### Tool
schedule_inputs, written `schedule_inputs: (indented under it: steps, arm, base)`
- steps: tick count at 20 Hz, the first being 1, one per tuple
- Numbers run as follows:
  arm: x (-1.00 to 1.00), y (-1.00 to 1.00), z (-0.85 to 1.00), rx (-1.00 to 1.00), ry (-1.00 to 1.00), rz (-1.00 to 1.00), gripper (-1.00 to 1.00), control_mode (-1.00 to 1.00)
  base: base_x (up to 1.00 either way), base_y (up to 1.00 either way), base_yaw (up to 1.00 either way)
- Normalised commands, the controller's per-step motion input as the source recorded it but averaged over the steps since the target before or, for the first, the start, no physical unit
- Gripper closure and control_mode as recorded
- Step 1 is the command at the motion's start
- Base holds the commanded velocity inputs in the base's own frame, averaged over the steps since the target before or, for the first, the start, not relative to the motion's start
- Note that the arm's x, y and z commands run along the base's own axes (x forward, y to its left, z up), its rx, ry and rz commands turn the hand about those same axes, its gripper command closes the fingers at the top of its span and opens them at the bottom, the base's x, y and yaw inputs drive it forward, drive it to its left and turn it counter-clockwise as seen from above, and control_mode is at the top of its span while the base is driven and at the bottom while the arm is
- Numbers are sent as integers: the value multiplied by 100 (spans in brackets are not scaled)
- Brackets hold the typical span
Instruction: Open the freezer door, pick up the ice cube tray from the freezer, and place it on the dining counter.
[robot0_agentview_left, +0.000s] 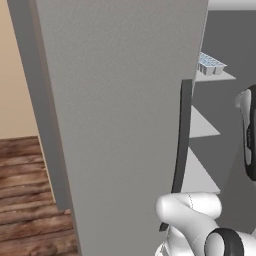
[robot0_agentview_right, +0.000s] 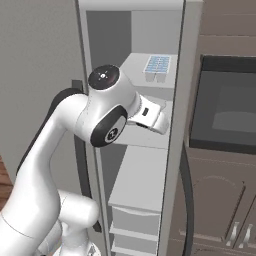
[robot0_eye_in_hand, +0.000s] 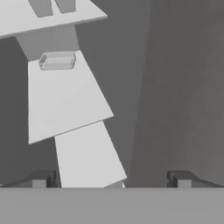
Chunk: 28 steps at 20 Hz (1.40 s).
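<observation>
My two small dark fingertips (robot0_eye_in_hand: 43, 179) stand wide apart at the bottom of the hand view, with nothing between them; my gripper (robot0_eye_in_hand: 111, 181) is empty and spread. In the right base view my white arm bends up in front of the tall matte grey freezer (robot0_agentview_right: 172, 165), and my hand reaches into its open compartment, level with a middle shelf.

The freezer door (robot0_agentview_left: 115, 125), a tall flat matte grey panel, stands swung open on the right of the freezer. In the left base view the closed door next to the freezer, on the left, takes up most of the picture, and its long dark curved vertical handle (robot0_agentview_left: 181, 150) runs down its right edge, just beside the shelves.

Inside the freezer, light grey shelves (robot0_agentview_right: 142, 175) are stacked one above the other, with light grey drawers (robot0_agentview_right: 135, 220) below them.

The small pale blue-white ice cube tray (robot0_agentview_right: 157, 66), gridded into little square cells, sits flat on the upper shelf of the freezer, above and beyond my hand and apart from it. In the left base view the tray (robot0_agentview_left: 211, 64) lies near that shelf's front edge.

To the right of the freezer, a dark glass-fronted built-in oven (robot0_agentview_right: 227, 107) sits in brown cabinets (robot0_agentview_right: 215, 200).
</observation>
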Motion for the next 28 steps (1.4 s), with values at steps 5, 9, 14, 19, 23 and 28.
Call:
schedule_inputs:
  steps: [5,9,14,19,23,28]
  arm:
    - [18,21,25,17,-10,-5,-100,-100]
    - [25,11,10,21,-10,-6,-100,-100]
    - [32,15,1,19,-14,-19,-100,-100]
    - [29,16,4,16,-17,-27,-100,-100]
    - [30,13,12,16,-13,-23,-100,-100]
    - [35,0,26,25,-2,-15,-100,-100]
  base:
    - [0,0,0]
    - [0,0,0]
    - [0,0,0]
    - [0,0,0]
    - [0,0,0]
    - [0,0,0]
